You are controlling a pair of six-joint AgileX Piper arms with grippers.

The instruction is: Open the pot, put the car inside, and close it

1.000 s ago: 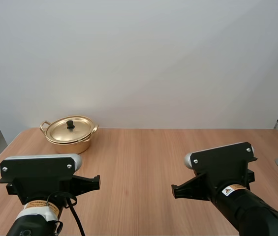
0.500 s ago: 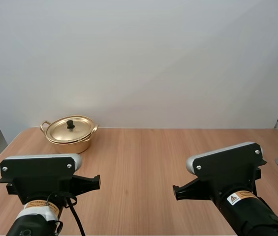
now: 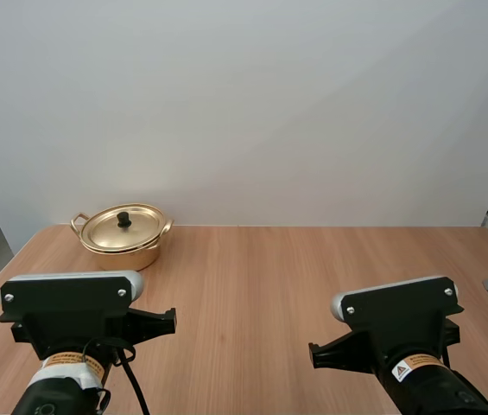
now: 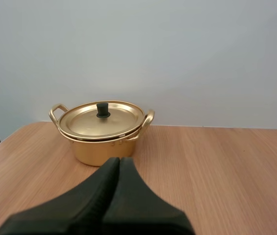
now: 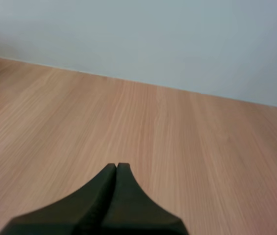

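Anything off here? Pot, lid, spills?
Nothing stands out. The pot stands upright on the table with its lid seated flat, and no spill or dent is visible. The left gripper and right gripper are shut on nothing.

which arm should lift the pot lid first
Left, most likely. The pot, lid on, stands straight ahead of the shut left gripper, on its side of the table. The shut right gripper sits well off to the pot's right.
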